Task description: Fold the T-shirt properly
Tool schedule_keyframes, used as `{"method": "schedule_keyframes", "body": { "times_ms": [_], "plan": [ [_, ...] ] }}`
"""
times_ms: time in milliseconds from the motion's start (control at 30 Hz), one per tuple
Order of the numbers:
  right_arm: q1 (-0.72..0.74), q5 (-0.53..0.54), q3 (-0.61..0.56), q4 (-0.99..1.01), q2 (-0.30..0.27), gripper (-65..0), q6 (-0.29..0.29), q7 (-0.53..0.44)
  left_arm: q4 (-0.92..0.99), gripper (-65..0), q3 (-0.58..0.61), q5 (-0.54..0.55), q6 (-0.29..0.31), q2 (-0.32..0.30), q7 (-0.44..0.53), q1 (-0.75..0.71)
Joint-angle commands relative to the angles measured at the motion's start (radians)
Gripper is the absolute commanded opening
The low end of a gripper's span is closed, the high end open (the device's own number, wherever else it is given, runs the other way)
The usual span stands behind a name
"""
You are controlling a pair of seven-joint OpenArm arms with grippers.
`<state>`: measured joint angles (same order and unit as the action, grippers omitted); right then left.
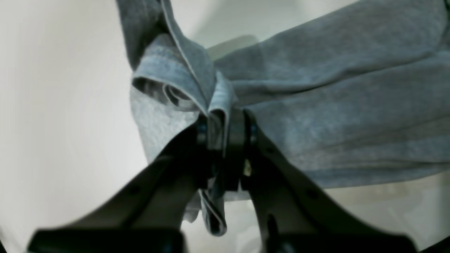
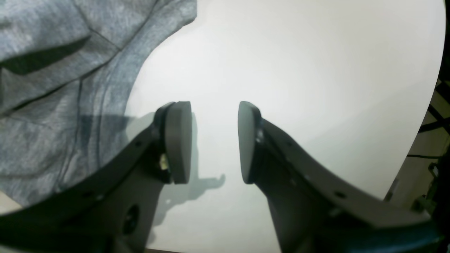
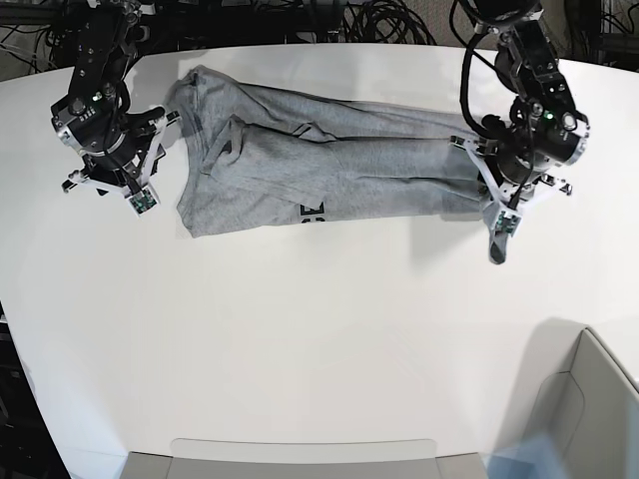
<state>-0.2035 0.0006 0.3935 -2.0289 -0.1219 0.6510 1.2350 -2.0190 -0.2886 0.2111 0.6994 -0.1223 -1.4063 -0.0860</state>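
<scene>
The left gripper clenches one end of the shirt — it lies rumpled across the table — while the right gripper, jaws apart and holding nothing, hovers beside its other end.

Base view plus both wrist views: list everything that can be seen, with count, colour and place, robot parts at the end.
T-shirt: one, heather grey with a bit of black lettering, bunched lengthwise across the far part of the table
table: one, white, under the T-shirt
bin-like object: one, light grey, near corner on the base view's right, only partly in view
cables: several, black, beyond the table's far edge
left gripper: one, black, fingers closed on a fold of the T-shirt, at the base view's right
right gripper: one, black, fingers apart and holding nothing, beside the T-shirt at the base view's left
</scene>
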Motion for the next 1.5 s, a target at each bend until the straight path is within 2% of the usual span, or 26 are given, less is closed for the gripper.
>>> {"method": "schedule_keyframes", "body": {
  "times_ms": [0,100,300,533,733,867,933,1067,1200,1367,1467],
  "plan": [
    [0.011,0.005,0.002,-0.016,-0.008,-42.7,0.01,-0.008,-0.016,-65.0,0.038,0.006,-0.001,-0.009,0.01,0.01],
    [0.011,0.003,0.002,-0.014,-0.012,-42.7,0.01,-0.008,-0.016,-65.0,0.131,0.007,-0.001,0.016,0.01,-0.021],
    [0.011,0.002,0.002,-0.014,-0.011,-42.7,0.01,-0.008,-0.015,-65.0,0.233,0.009,-0.001,0.071,0.01,-0.037],
    [0.011,0.002,0.002,-0.014,-0.012,-42.7,0.01,-0.008,-0.013,-65.0,0.243,0.006,-0.001,0.103,0.01,-0.053],
    [0.009,0.002,0.002,-0.014,-0.012,-42.7,0.01,-0.008,0.001,-65.0,0.245,0.007,-0.001,0.103,0.01,-0.053],
    [0.009,0.002,0.002,-0.014,-0.012,-42.7,0.01,-0.008,-0.001,-42.2,0.242,0.009,-0.001,0.105,0.01,-0.053],
    [0.009,0.002,0.0,-0.014,-0.012,-42.7,0.01,-0.008,-0.006,-35.8,0.24,0.012,-0.001,0.111,0.01,-0.054],
    [0.009,0.002,0.0,-0.014,-0.012,-42.7,0.01,-0.008,-0.006,-38.3,0.242,0.02,-0.001,0.168,0.01,-0.05],
    [0.011,0.005,0.0,-0.014,-0.012,-42.7,0.01,-0.008,-0.015,-39.4,0.223,0.1,-0.001,0.198,0.01,-0.033],
    [0.012,0.005,0.0,-0.014,-0.011,-42.7,0.01,-0.01,-0.015,-53.7,0.059,0.228,-0.001,0.195,0.01,-0.018],
    [0.025,0.005,0.0,-0.014,-0.006,-42.7,0.01,-0.01,-0.012,-59.0,-0.07,0.288,-0.001,0.195,0.01,-0.019]
  ]
}}
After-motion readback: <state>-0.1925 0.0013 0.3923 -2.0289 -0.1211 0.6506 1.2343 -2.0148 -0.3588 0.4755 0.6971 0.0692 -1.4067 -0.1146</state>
